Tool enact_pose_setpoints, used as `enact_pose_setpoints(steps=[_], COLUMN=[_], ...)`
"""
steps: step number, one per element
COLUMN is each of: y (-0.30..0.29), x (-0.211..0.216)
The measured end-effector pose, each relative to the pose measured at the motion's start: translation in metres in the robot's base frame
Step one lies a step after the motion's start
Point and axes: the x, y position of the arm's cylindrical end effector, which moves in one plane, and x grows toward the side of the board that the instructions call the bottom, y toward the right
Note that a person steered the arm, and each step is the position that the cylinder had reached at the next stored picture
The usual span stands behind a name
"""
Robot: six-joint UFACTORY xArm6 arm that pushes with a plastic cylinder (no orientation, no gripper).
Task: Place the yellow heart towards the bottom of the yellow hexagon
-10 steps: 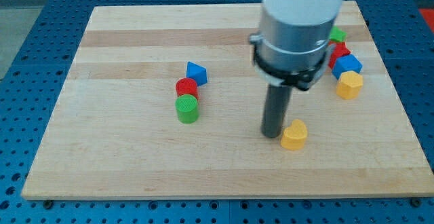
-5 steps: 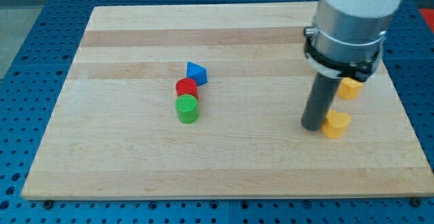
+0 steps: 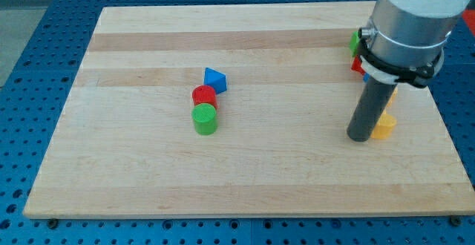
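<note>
camera view | my tip has slid further to the view's right, touching the yellow heart's left side | heart has moved right with it, now only partly hidden behind the rod | green cylinder, red cylinder, blue block unmoved | no fingers, just a rod

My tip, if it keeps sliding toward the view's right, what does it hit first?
My tip already sits against the yellow heart, just to its left. Pushing on moves that first. The yellow hexagon above is mostly hidden by the arm.
</note>
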Motion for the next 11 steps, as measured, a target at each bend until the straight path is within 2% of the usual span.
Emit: enact_pose_setpoints(steps=[1,2,8,11], y=[0.000,0.003,0.009,0.009], x=[0.008,0.038,-0.015,-0.021])
